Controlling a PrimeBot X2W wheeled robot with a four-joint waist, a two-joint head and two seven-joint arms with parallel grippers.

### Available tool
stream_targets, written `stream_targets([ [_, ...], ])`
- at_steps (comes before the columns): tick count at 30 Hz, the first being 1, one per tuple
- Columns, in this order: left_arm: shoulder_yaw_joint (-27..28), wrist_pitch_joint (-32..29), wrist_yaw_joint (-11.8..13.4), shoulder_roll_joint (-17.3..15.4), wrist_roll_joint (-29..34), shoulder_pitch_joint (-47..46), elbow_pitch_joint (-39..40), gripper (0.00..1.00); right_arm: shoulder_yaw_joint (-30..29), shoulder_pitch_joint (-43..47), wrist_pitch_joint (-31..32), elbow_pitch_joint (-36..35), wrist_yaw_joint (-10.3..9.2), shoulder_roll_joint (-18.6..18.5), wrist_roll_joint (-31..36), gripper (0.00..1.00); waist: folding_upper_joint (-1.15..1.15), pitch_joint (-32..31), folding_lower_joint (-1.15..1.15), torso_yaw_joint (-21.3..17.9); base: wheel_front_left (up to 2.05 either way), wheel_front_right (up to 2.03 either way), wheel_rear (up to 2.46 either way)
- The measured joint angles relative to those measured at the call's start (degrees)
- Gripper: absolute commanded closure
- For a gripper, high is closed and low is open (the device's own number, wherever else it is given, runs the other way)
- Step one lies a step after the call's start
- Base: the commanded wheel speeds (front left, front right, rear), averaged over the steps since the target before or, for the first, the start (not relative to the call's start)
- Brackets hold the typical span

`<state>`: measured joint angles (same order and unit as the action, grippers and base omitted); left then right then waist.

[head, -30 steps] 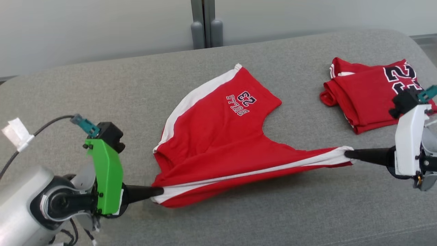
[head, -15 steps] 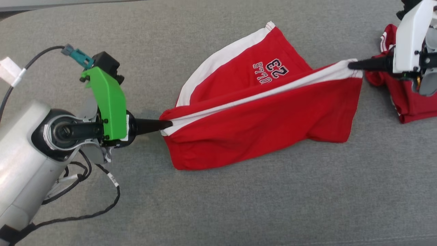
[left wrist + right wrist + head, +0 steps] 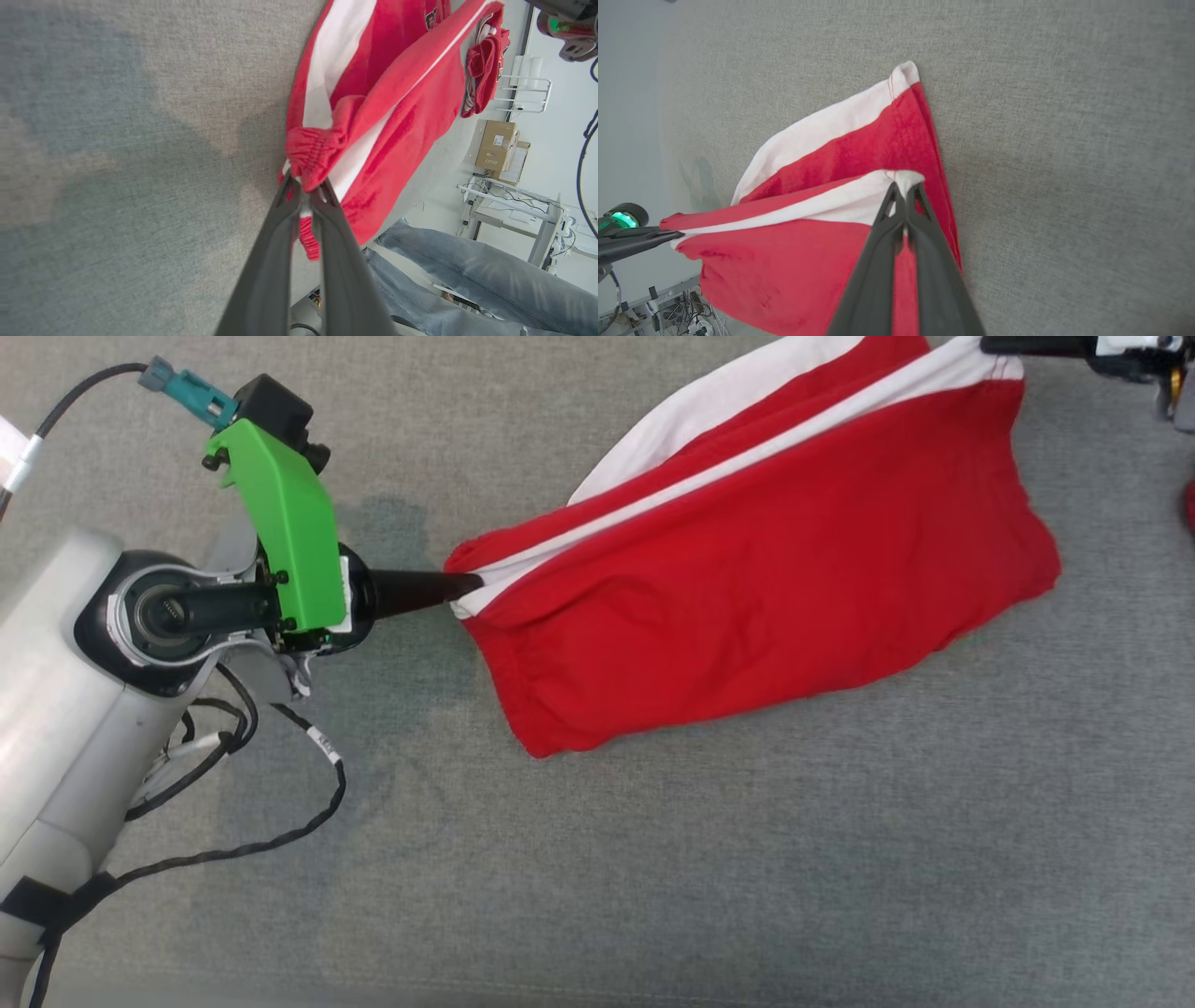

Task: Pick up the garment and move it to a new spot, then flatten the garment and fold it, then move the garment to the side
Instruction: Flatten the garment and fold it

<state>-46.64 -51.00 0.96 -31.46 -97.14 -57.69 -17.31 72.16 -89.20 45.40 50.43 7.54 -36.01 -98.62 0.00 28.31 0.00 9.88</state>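
- Since 1 second ago, the white-striped edge I hold has travelled away from me across the shorts, and the red panel beneath it now covers the leg print that was still readable half a second ago; the head camera has also tipped downward, so part of the shift in the picture is its own.
- Meaning for the task, as I judge it: flattening is over and the first fold is under way, with the near half being laid over the far half. The edge still has to be set down and released.
- Left gripper: clenched on the gathered waistband corner, with red elastic bunched between the fingers in the left wrist view.
- Right gripper: clamped tight on the opposite corner of the same white stripe.
- Shorts: stretched taut between my 2 grippers above the grey cushion, slanting from centre left to the top right of the head view, the free lower panel draping toward the cushion.
- Count: 2 grippers, both gripping; 2 red garments, namely 1 pair of shorts in hand and 1 folded garment lying well apart beyond them; 2 white stripes showing on the shorts.
- Also counted in the left wrist view: 1 person, seen as legs in jeans, standing beside the cushion.
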Motion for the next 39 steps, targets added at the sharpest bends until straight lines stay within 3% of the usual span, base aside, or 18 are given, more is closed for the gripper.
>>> stream_targets([
  [12,1.3,1.1,-0.7,2.2,1.0,-4.5,-3.1,1.0,-0.1,-5.6,-0.1,6.4,-0.01,4.2,1.6,1.0,0.0,5.0,0.0,3.4,0.0,0.0,0.0],
  [13,1.1,1.1,-0.8,2.4,1.1,-4.6,-3.3,1.0,-0.1,-5.7,-0.6,6.5,-0.01,4.5,1.7,0.95,0.0,5.2,0.0,3.5,0.0,0.0,0.0],
  [14,0.9,1.1,-1.0,2.7,1.4,-4.6,-3.6,0.64,-0.1,-5.7,-1.0,6.7,-0.01,4.8,1.8,0.75,0.0,5.4,0.0,3.5,0.0,0.0,0.0],
  [15,0.7,1.1,-1.0,3.0,1.6,-4.6,-3.8,0.06,-0.1,-5.7,-1.6,6.7,-0.01,5.0,1.9,0.51,0.0,5.6,0.0,3.6,0.0,0.0,0.0],
  [16,0.4,1.2,-1.2,3.1,2.1,-4.7,-4.2,0.0,-0.1,-5.6,-2.7,6.7,-0.01,5.2,2.1,0.0,0.0,5.6,0.0,3.5,0.0,0.0,0.0],
  [22,-0.2,2.2,-2.6,2.3,4.6,-5.0,-5.6,0.0,-0.4,-3.0,-5.4,5.9,-0.03,5.4,2.4,0.0,0.0,3.9,0.0,3.3,0.0,0.0,0.0],
  [27,-0.4,7.9,-5.0,-1.5,10.9,-5.2,-3.7,0.0,-1.7,0.2,-13.1,-1.0,-0.05,3.7,3.2,0.0,0.0,0.9,0.0,2.9,0.0,0.0,0.0],
  [33,1.3,30.0,-5.9,-4.1,25.7,-3.5,-0.5,0.0,-3.1,7.2,-38.2,-8.7,-0.07,-0.3,11.0,0.0,0.0,-3.5,0.0,2.2,0.0,0.0,0.0],
  [36,1.5,42.5,-2.4,-4.4,33.3,0.9,0.4,0.0,-2.9,13.3,-48.6,-9.8,-0.05,-0.6,13.4,0.0,0.0,-5.9,0.0,1.9,0.0,0.0,0.0],
  [39,3.4,53.4,2.9,-3.9,36.8,5.9,2.3,0.0,-1.5,17.9,-53.8,-7.3,-0.05,-0.4,16.2,0.0,0.0,-7.8,0.0,1.7,0.0,0.0,0.0],
])
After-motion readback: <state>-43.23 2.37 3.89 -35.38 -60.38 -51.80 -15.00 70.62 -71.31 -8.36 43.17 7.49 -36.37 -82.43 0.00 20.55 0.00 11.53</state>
